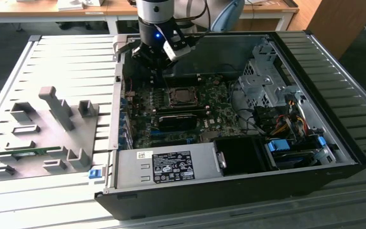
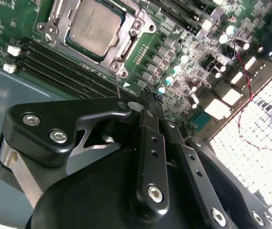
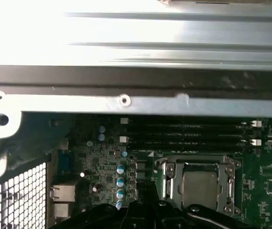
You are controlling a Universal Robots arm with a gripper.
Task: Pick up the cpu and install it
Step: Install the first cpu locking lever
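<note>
Inside the open computer case (image 1: 335, 143), the cpu (image 2: 94, 26) sits seated in the metal-framed socket (image 3: 197, 183) on the motherboard (image 1: 170, 129). Above the board's far edge hangs the gripper (image 2: 147, 102), jaws closed together and holding nothing, apart from the cpu.

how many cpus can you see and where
1. The cpu sits in the motherboard's metal-framed socket, beside the memory slots, in both wrist views. The gripper hangs over the board next to it. Others may be hidden.
</note>
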